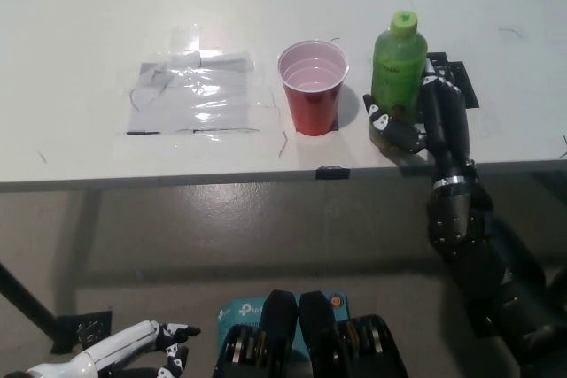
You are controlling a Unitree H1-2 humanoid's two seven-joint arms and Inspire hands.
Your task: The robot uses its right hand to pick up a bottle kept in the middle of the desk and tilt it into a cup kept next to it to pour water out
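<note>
Green plastic bottle (398,66) in the right robot hand (409,118), just right of the red cup (312,86).
Your grasp wraps its lower body; expect smooth, slippery, yielding walls and some weight. Left robot hand (142,349) rests low, released.

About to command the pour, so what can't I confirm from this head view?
- Bottle base and liquid level: hidden by right hand.
- Cap sealed or loose: too small.
- Cup contents: unclear.
- Left hand: partly cut off by bottom edge.
</note>
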